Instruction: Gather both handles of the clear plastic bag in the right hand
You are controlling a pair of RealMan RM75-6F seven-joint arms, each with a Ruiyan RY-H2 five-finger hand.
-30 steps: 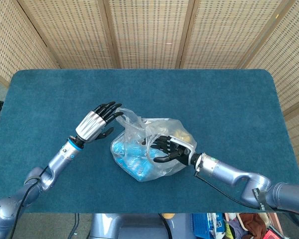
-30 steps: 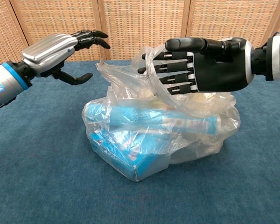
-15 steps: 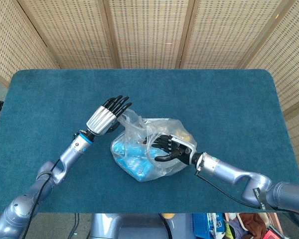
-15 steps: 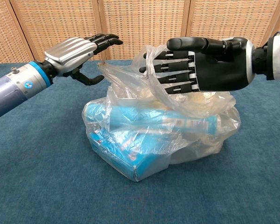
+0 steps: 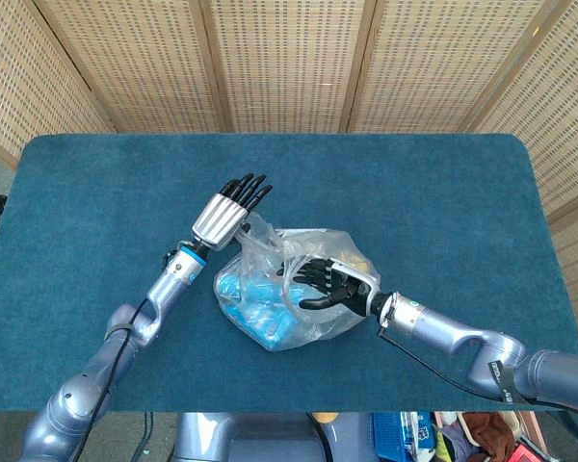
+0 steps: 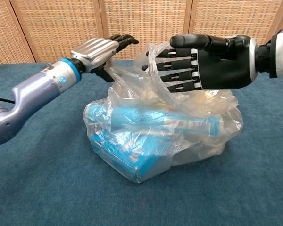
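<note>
My right hand (image 6: 212, 61) is spread flat, 1 handle (image 6: 155, 70) draped over its fingers. The bag (image 6: 160, 136) sags below: thin, slippery film, loosely weighted. My left hand (image 6: 101, 49), fingers extended, touches the other handle (image 6: 114, 73); I'd grip both loops.

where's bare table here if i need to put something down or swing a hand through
Bare cloth lies across the far strip of the table by the wicker screen, along its right side beyond the right arm, and at the far-left corner. It is crowded in the middle: the clear plastic bag sits there, the left hand at its far-left handle and the right hand over its top.
</note>
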